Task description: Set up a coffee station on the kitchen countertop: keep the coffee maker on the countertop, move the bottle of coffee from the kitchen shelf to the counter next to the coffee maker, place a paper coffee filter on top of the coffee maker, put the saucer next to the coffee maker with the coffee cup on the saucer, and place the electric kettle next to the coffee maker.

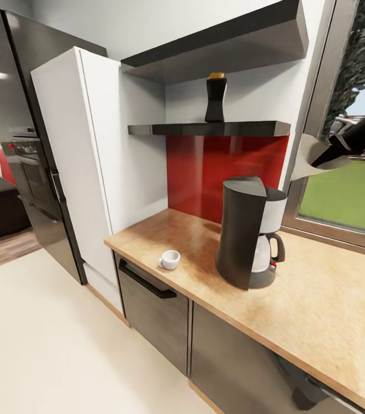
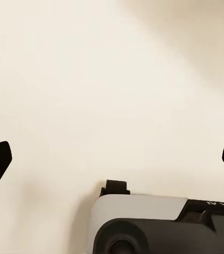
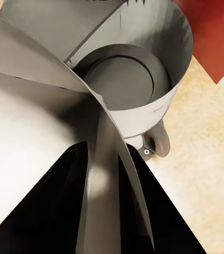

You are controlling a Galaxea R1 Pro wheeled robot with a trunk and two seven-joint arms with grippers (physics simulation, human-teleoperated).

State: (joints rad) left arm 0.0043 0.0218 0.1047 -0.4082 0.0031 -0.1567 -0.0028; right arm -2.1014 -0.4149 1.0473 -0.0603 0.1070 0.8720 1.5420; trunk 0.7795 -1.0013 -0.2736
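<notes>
Head view: my right gripper (image 1: 327,156) at the right edge, closed on the paper coffee filter (image 1: 307,156) — held up and to the right of the coffee maker (image 1: 250,233), which stands mid-frame on the kitchen countertop (image 1: 331,310). Filter apart from the maker's top; I judge the move to be down-left. Coffee cup (image 1: 169,259) sits left of the maker. Bottle of coffee (image 1: 215,98) upright on the kitchen shelf (image 1: 216,128) above — not in the path.

Left wrist view: left gripper (image 2: 112,161) spread wide, empty, over pale floor.

Right wrist view: filter (image 3: 53,106) pinched between the fingers (image 3: 43,211); maker's round top (image 3: 123,78) lies beyond, upper centre.
</notes>
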